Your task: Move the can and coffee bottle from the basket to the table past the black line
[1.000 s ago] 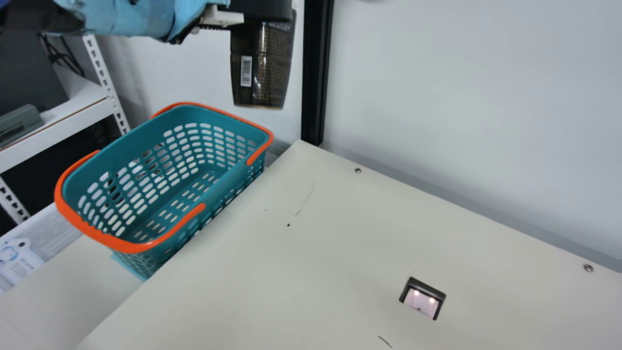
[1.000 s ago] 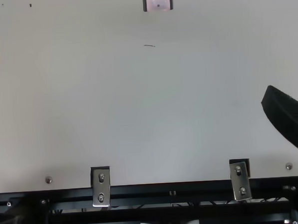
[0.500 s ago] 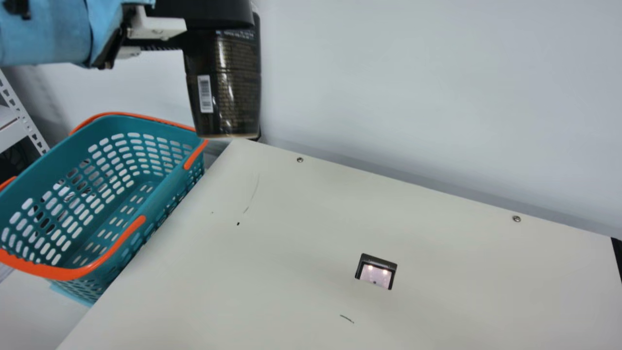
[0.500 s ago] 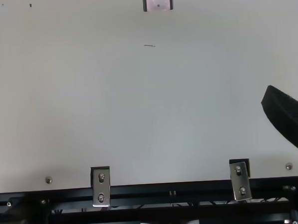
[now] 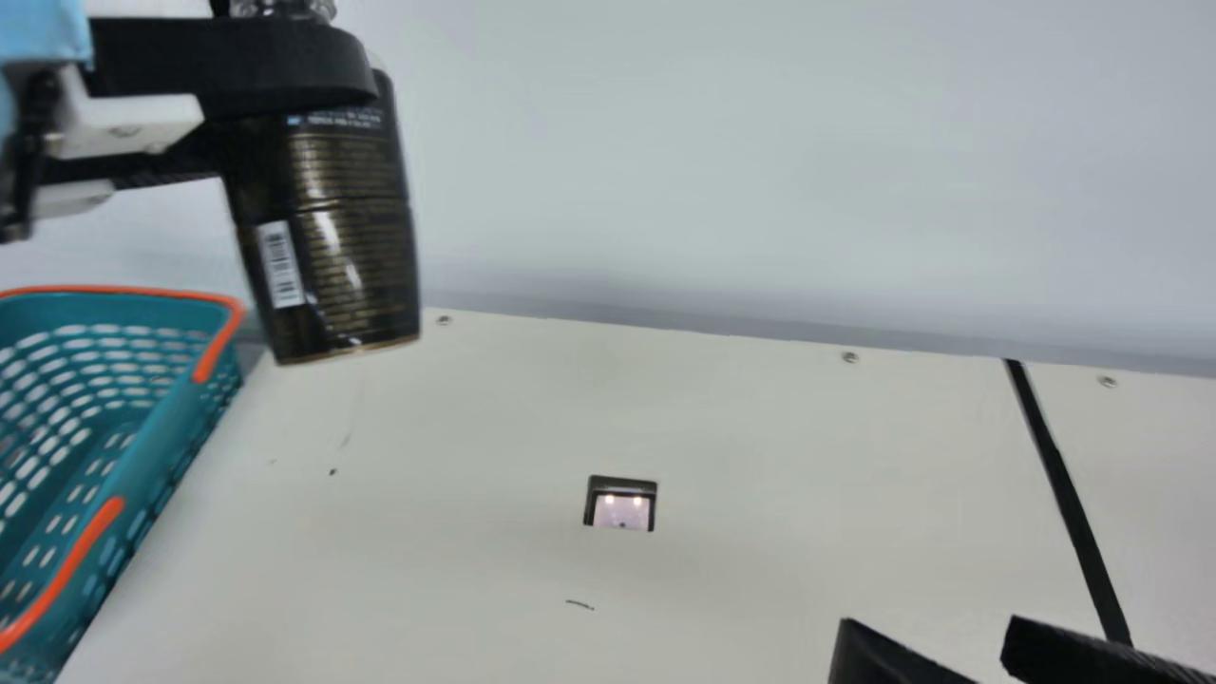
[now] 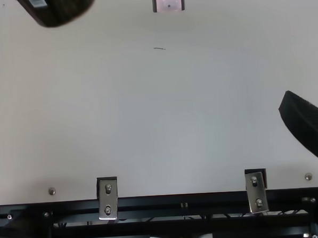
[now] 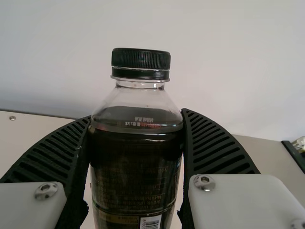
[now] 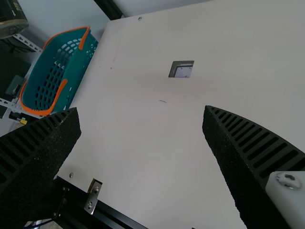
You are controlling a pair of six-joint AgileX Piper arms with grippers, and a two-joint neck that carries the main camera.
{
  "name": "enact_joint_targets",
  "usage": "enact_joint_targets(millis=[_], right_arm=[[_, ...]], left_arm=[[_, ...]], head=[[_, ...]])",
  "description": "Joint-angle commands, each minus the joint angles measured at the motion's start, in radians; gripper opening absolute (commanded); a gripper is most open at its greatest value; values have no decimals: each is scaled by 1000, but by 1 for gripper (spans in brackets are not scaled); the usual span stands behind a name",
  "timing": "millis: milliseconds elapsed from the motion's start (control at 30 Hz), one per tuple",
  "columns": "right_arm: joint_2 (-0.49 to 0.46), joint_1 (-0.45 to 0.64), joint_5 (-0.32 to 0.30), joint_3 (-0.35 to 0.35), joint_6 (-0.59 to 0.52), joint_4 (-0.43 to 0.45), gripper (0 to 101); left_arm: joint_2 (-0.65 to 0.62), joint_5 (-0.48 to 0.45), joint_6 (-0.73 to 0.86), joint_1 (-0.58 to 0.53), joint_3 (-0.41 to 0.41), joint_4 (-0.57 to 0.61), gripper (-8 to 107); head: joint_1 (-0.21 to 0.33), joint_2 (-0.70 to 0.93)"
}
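Main view, basket: you have the teal basket point(image 5: 161, 389) at the far left, with orange handles, cut off by the view's edge and standing beside the left end of the cream table point(image 5: 760, 427).
Left gripper: your left gripper point(image 5: 285, 109) is up in the air, just right of the basket, pinching the coffee bottle point(image 5: 332, 228).
Coffee bottle: it is dark, with a barcode, raised off the table on the basket's side of the line. In the left wrist view, you see its ribbed black cap uppermost, clear shoulders and dark liquid, with a ribbed finger against each flank.
Fixture: a small black-framed fixture point(image 5: 621, 510) sits in the table near the middle, with two bright spots in it.
Right gripper: your right gripper point(image 5: 931, 636) is low at the right, its fingers spread wide with only air between them.
Black line: you can follow the black line point(image 5: 1069, 499) across the table at the right, well apart from the bottle.
Table edge: in the top view, a black rail point(image 6: 179, 202) runs along the near side, with a metal bracket point(image 6: 108, 199) toward its left and another bracket point(image 6: 256, 191) toward its right.
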State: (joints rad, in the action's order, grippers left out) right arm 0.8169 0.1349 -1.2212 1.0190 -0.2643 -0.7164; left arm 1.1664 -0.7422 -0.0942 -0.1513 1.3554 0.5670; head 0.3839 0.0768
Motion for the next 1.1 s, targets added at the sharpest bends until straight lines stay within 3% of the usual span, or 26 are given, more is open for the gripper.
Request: enact_joint_targets(millis=[0,267,833,1067], right_arm=[[0,0,0,0,0,0,101],[0,0,0,0,0,0,101],[0,0,0,0,0,0,101],[0,0,0,0,0,0,101]], left_arm=[[-3,3,-21,-18,-3,-14,10],[-15,8,-63,-76,-17,-38,10],[-28,12,-82,-78,-36,-24,10],[-50,47,-161,-119,-76,-29,10]], head=[[7,-35],[5,-50],[4,-49],[-34,-59]])
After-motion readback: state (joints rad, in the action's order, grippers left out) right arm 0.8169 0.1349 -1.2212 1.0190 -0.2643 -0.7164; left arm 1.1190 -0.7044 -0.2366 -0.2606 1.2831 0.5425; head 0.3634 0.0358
